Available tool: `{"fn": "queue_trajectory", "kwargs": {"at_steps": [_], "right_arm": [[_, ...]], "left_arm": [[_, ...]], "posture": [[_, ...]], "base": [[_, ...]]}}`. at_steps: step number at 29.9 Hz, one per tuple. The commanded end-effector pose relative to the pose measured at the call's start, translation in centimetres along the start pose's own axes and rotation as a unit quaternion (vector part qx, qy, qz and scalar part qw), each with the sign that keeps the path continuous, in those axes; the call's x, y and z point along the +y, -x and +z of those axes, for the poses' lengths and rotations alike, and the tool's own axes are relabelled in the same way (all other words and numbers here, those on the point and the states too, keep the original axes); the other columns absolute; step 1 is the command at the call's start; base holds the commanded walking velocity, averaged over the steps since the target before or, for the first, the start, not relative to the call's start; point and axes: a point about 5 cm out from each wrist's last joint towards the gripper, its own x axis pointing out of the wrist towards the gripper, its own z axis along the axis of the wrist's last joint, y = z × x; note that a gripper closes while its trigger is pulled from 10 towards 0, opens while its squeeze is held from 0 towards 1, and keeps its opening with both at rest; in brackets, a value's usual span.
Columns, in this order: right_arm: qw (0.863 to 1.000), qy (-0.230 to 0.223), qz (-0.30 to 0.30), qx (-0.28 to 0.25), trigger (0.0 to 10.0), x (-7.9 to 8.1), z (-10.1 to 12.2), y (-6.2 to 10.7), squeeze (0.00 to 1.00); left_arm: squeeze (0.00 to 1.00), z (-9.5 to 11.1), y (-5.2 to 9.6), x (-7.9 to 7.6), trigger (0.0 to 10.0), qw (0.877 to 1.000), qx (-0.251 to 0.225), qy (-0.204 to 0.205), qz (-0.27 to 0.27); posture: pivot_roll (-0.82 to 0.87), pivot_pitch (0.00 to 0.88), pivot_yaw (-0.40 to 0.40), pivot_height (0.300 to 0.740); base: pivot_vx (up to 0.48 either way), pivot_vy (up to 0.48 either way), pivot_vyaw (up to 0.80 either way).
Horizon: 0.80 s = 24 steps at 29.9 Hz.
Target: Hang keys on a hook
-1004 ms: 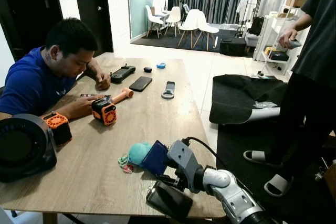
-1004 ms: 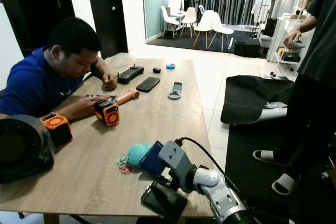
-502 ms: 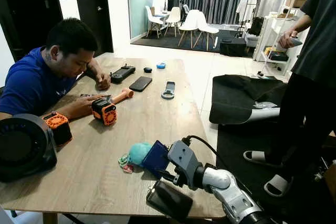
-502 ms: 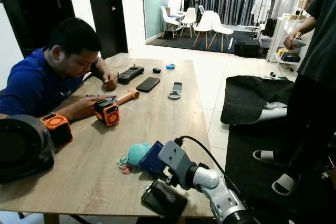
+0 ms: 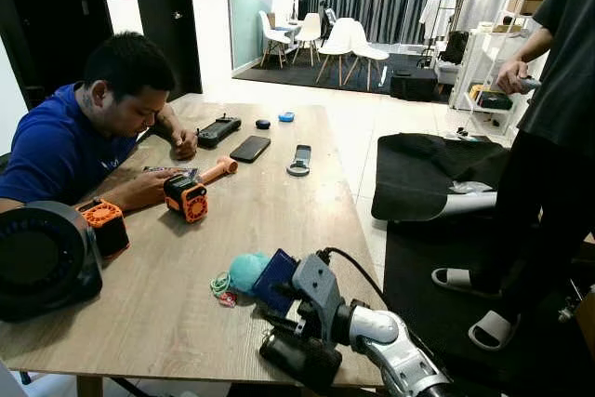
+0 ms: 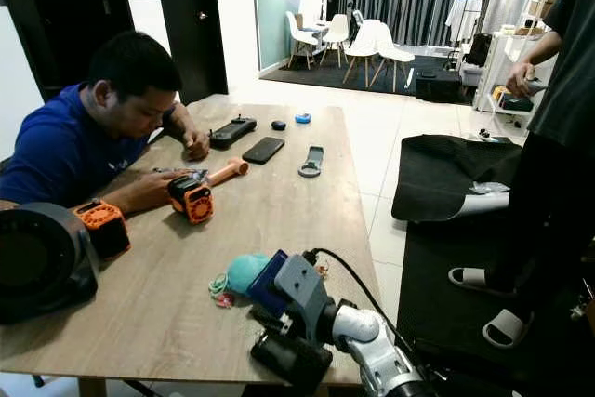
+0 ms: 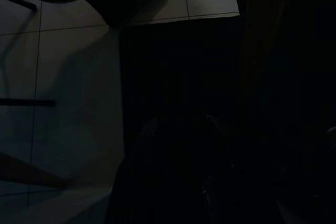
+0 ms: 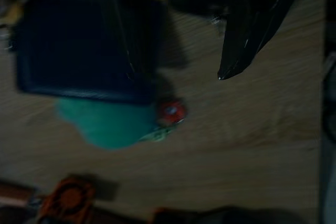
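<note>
Teal and fluffy, the pompom (image 8: pixel 107 124) of the keys (image 5: pixel 223 285) lies on the wooden table (image 5: pixel 260 202) just beyond the right gripper (image 8: pixel 178 51), whose fingers (image 8: pixel 247 35) stand apart and hold nothing. A dark blue wallet (image 8: pixel 79 45) sits under one fingertip. Blur hides the key ring, probably across the wallet from the red bead (image 8: pixel 171 111). The bunch looks light and floppy; pinching the stiff ring should serve best.

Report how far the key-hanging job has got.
Done: nothing yet; the keys, a bunch with a teal pom-pom and blue card holder, lie on the wooden table. In hand: the right tool hangs open just over the bunch, one finger across the blue holder, nothing gripped. Left: grasp, lift, find a hook and hang them.
</note>
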Motion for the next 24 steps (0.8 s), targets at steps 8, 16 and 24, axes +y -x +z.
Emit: {"fn": "queue_trajectory", "kwargs": {"at_steps": [8,16,24], "right_arm": [[0.999,-0.003,0.025,0.022,10.0,0.4,-1.1,0.4,0.00],[0.999,-0.003,0.033,0.040,10.0,0.7,-1.7,0.7,0.00],[0.998,-0.008,0.040,0.045,5.8,1.1,-2.2,0.7,0.00]], "left_arm": [[0.00,-0.5,0.2,0.2,10.0,1.000,0.012,0.003,0.004],[0.00,-0.5,0.1,0.1,10.0,1.000,0.013,0.005,0.004],[0.00,-0.6,0.2,0.1,10.0,1.000,0.015,0.005,0.005]], "posture": [[0.07,0.035,-0.024,0.740],[0.07,0.036,-0.026,0.740],[0.07,0.036,-0.026,0.740]], "base": [[0.000,0.000,0.00],[0.000,0.000,0.00],[0.000,0.000,0.00]]}}
